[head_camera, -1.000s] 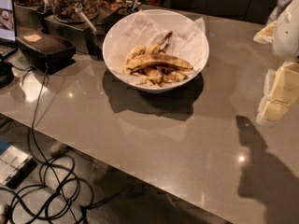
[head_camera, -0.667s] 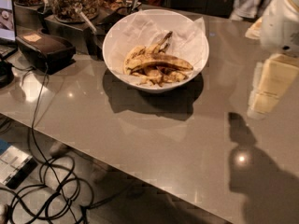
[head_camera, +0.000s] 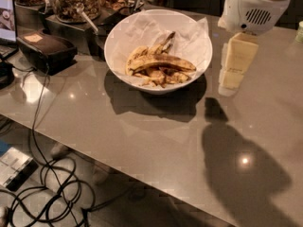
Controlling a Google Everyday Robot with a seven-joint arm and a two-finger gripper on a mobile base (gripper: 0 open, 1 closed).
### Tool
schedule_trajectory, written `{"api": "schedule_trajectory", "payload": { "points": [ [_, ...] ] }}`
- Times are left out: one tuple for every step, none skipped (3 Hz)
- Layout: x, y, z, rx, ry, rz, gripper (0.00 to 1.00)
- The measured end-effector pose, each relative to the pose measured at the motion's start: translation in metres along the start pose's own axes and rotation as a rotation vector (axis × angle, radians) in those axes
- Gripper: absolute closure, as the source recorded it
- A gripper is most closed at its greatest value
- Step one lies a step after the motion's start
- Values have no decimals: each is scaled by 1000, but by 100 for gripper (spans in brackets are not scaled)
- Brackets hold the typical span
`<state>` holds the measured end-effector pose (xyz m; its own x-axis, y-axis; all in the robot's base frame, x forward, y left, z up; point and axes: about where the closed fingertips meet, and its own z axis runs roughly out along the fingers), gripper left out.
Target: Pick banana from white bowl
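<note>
The white bowl (head_camera: 118,37) stands on the grey table at the back centre, lined with crumpled white paper. The banana (head_camera: 161,62), long, curved, yellow with heavy brown spots, lies across the bowl's middle on shorter brown-yellow pieces and peel scraps. My gripper (head_camera: 230,79) hangs cream-coloured from the white arm housing (head_camera: 253,8), just right of the bowl's rim and above the table. It holds nothing that I can see.
Glass jars of snacks (head_camera: 71,1) stand behind the bowl at the back left. A black box (head_camera: 45,48) and a screen (head_camera: 7,13) sit at the left. Cables (head_camera: 47,193) lie on the floor below the table's front edge.
The arm and gripper have moved left, from the right edge to beside the bowl. The bowl and banana have not moved.
</note>
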<state>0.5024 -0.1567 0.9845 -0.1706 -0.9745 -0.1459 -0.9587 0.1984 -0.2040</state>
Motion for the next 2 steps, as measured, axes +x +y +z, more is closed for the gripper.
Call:
{"api": "schedule_trajectory", "payload": {
  "points": [
    [-15,-13,5,-25,-61,-1,0],
    [-43,-38,14,-69,-122,10,0]
  ]
}}
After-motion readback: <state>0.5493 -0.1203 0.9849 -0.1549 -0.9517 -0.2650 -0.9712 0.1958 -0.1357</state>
